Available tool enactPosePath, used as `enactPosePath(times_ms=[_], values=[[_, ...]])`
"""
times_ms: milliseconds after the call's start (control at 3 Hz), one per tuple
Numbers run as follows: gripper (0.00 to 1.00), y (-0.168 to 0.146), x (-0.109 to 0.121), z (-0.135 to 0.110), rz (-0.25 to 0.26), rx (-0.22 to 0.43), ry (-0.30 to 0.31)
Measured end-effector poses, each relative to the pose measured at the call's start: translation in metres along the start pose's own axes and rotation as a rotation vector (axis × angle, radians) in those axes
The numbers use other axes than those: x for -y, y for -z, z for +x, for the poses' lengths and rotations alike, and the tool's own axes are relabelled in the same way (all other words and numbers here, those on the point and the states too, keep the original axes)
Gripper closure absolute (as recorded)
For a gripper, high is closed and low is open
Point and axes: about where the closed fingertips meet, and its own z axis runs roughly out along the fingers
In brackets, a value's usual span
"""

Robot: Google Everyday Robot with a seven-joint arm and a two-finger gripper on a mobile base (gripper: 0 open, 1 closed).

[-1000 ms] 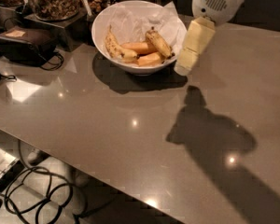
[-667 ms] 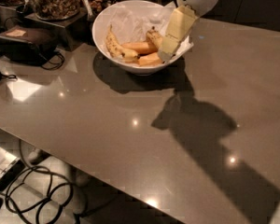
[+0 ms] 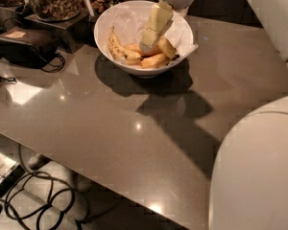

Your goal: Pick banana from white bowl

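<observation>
A wide glossy white bowl [image 3: 105,25] with a crumpled white paper liner stands on the counter at the top middle. In it lie a spotted yellow banana [image 3: 117,49] along the left side and several orange-yellow pieces of fruit to its right. My gripper [image 3: 149,44] reaches down from the top into the bowl, its pale fingers over the middle of the fruit, just right of the banana. I cannot tell whether it touches anything.
A grey-brown counter [image 3: 110,123] fills the view. A clear jar of nuts [image 3: 53,1] stands on a metal base at the top left, next to a black case [image 3: 26,44] with a cable. My own white arm [image 3: 259,166] fills the right. Cables lie on the floor at lower left.
My gripper has moved left from beside the bowl's right rim to over the fruit inside the bowl. The view has not moved.
</observation>
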Motion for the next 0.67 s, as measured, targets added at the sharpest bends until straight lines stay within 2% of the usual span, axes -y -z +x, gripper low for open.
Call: enactPosePath(times_ms=[667], values=[[0.17,-0.028,0.021,-0.010,0.003,-0.041,-0.080]])
